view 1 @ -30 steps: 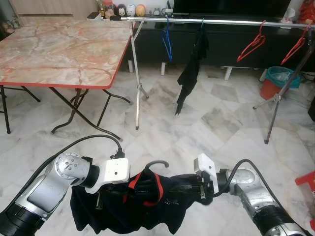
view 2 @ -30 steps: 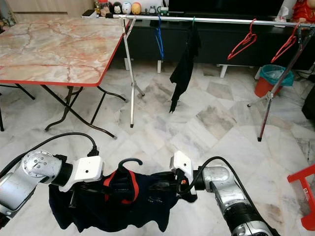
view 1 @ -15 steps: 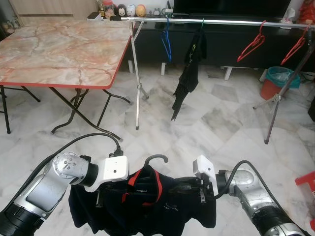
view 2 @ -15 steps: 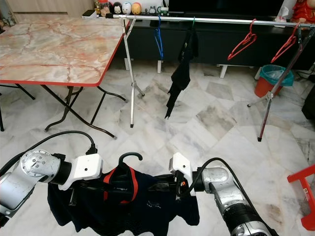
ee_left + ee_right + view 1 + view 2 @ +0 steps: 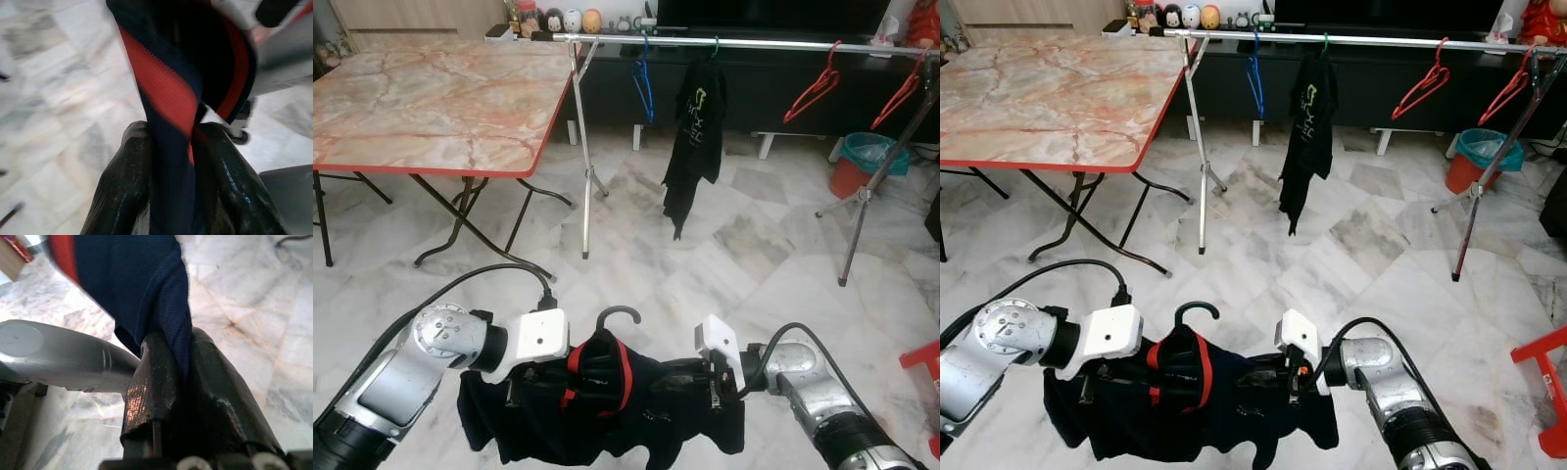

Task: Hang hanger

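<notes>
A dark navy shirt with red collar trim [image 5: 607,401] hangs on a black hanger whose hook [image 5: 617,315] sticks up between my two arms, high over the floor. My left gripper [image 5: 533,387] is shut on the shirt's left side; in the left wrist view its fingers [image 5: 122,186] pinch the navy and red cloth [image 5: 166,93]. My right gripper [image 5: 690,384] is shut on the shirt's right side, its fingers [image 5: 151,387] clamping navy fabric [image 5: 146,289]. The silver clothes rail [image 5: 754,42] stands ahead across the room.
On the rail hang a blue hanger [image 5: 644,83], a black shirt with a green print [image 5: 695,137] and two red hangers [image 5: 813,90]. A marble-topped folding table [image 5: 431,98] stands at the left. A red bin [image 5: 864,162] sits at the right; a red object [image 5: 925,367] lies by the right edge.
The shirt between my grippers has bunched and sunk slightly, the hook shifting a little. The black shirt on the rail has swung round, its green print now facing me.
</notes>
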`<state>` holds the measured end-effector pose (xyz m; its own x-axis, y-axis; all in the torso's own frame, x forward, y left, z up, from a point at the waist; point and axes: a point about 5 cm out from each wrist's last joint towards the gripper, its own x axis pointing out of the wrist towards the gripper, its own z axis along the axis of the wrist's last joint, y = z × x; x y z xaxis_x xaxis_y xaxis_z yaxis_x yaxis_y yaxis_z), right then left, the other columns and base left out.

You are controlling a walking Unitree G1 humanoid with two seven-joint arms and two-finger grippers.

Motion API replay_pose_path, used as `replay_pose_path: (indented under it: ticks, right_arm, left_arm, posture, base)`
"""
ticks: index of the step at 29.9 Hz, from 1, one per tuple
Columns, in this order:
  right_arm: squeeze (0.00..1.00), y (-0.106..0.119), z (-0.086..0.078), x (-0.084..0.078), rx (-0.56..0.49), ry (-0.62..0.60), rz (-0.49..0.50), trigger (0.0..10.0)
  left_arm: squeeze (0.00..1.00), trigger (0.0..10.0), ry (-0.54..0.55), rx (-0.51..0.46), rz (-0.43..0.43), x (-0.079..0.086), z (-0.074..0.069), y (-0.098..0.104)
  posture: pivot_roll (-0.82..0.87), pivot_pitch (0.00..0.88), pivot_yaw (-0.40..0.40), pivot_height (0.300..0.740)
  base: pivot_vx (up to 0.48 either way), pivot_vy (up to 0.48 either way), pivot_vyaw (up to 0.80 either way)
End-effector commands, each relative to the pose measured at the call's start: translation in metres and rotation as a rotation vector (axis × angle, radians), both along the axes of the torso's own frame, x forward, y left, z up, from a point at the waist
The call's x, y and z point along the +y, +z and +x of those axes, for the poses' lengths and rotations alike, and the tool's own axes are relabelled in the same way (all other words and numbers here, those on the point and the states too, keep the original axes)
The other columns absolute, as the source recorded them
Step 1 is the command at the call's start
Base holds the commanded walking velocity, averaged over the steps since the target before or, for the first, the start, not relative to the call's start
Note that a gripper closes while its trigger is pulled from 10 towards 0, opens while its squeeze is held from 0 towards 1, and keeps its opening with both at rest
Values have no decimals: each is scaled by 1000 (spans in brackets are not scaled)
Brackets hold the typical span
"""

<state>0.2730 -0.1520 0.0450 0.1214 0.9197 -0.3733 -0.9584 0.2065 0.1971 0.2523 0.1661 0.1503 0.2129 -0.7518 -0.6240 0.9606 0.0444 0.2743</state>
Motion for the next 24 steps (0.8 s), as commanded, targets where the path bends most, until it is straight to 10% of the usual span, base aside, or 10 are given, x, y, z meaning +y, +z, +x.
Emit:
replay_pose_path:
  ticks: [1,14,24]
  right_arm:
    - [0,5,6,-1,-33,-24,5,0]
    - [0,-3,6,-1,-25,-64,-21,0]
    - [0,-4,8,-3,-33,-75,-39,0]
  left_arm:
    - [0,10000,31,-20,-10,6,-2,6]
    - [0,10000,242,-59,-148,10,-17,1]
    - [0,10000,168,180,-220,5,-46,-2]
  posture:
    - [83,32,-25,740]
    - [97,40,-24,740]
    - [99,27,-30,740]
  base:
    - [0,0,0]
    - [0,0,0]
    - [0,0,0]
